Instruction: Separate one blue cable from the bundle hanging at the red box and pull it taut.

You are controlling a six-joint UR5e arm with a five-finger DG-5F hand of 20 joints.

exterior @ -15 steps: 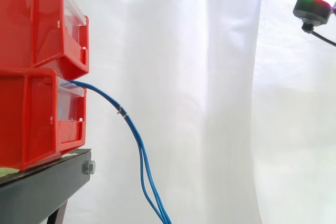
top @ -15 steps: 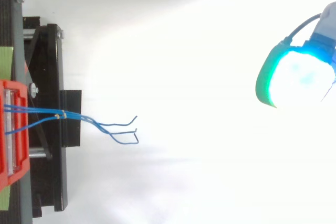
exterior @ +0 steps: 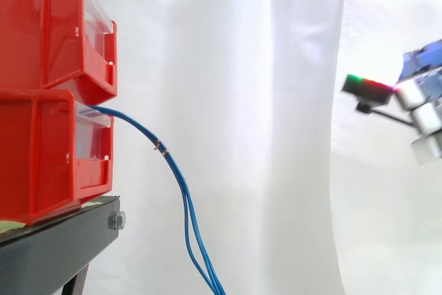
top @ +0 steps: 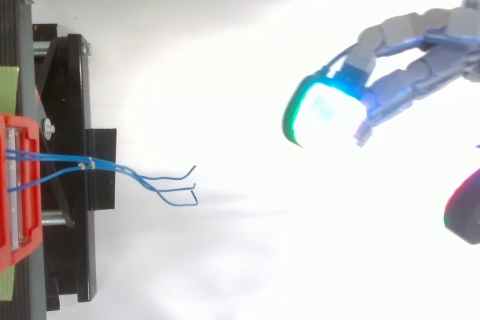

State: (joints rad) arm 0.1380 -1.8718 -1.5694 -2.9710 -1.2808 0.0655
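Robot hand (top: 409, 80) spread wide, holding nothing; well beyond its glowing fingertips (top: 321, 114), thin blue cable bundle (exterior: 161, 147) hangs from stacked red plastic bins (exterior: 41, 143)

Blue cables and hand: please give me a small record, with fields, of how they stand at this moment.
cables: blue cables leave the lower red bin and hang slack
binding: a small tie holds them together
cable ends: cable ends fan apart
hand: hand open, holding nothing, well apart from the cables
support: bins stand on a black stand
task state: no cable separated yet
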